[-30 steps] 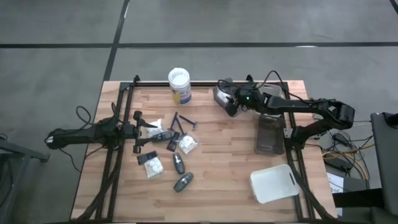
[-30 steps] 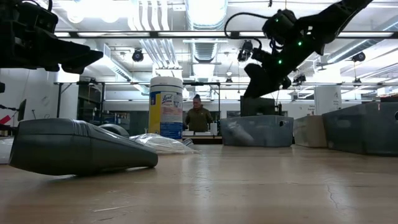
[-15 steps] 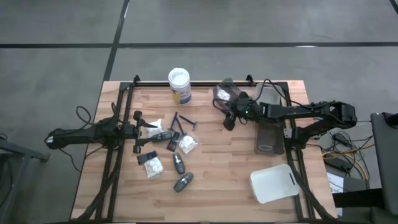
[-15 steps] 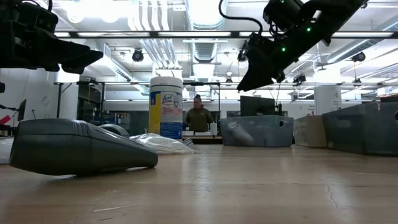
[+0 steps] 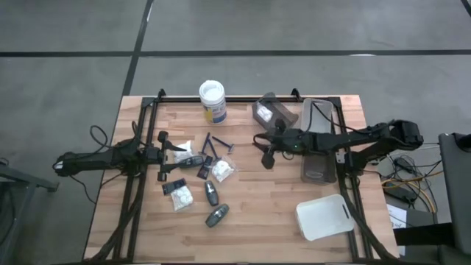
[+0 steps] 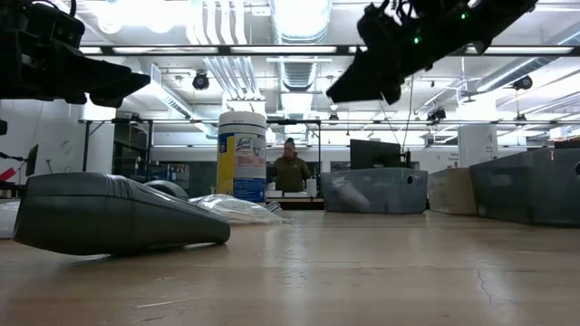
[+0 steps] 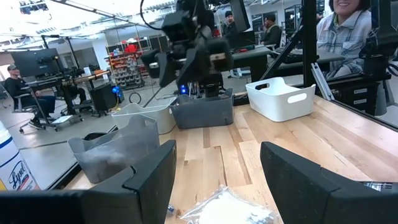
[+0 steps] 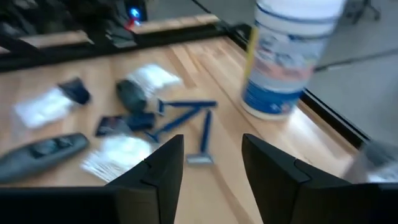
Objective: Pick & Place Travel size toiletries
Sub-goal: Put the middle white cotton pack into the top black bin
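Observation:
The toiletries lie on the table's left half: blue razors (image 5: 218, 143), white packets (image 5: 223, 171), and dark grey bottles (image 5: 212, 193), each resting flat on the wood. In the low view one dark bottle (image 6: 118, 213) lies close by with a packet (image 6: 236, 210) behind it. My right gripper (image 5: 263, 149) hangs open above the table's middle, to the right of the heap, and its wrist view looks down on the razors (image 8: 186, 115) and a packet (image 8: 121, 152). My left gripper (image 5: 165, 156) waits open at the heap's left edge, with a white packet (image 7: 230, 208) between its fingers but untouched.
A white-lidded jar (image 5: 212, 101) stands at the far edge. A clear tray (image 5: 266, 110) and a grey tray (image 5: 319, 158) sit on the right half, and a white tray (image 5: 322, 216) sits at the near right corner. People show in the room beyond.
My right gripper has swung away from the clear tray at the far edge, toward the table's left and near side, and now hangs over the middle, closer to the toiletries. In the low view it has also risen a little.

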`<action>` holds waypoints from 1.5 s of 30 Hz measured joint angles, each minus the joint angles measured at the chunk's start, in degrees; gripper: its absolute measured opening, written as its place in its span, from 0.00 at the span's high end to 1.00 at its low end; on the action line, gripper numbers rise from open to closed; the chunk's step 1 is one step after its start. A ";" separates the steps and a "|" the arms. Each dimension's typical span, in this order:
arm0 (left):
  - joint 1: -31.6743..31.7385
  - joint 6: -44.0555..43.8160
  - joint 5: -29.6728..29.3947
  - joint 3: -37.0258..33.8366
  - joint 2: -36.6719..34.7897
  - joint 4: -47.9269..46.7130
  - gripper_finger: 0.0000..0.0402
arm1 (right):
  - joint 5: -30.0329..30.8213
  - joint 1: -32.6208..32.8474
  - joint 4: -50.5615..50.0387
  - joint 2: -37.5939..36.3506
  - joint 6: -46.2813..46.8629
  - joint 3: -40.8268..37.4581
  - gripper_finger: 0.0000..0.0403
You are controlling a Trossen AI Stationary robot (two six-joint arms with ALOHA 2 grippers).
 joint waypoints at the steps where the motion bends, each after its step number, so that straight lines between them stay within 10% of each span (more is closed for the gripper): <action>1: 0.01 0.00 -0.01 0.00 0.00 0.00 0.41 | 0.00 0.59 1.13 0.00 -0.55 0.00 0.62; 19: 0.02 0.00 0.01 0.00 0.01 0.00 0.41 | -0.15 5.15 10.57 1.77 -3.02 0.37 0.67; 30: 0.01 0.00 -0.26 0.00 0.11 -0.22 0.41 | -5.99 5.31 13.59 18.75 -9.52 11.63 0.60; 45: 0.02 0.00 -0.24 0.00 0.08 -0.28 0.41 | -6.08 5.29 -6.09 39.08 -20.29 33.84 0.53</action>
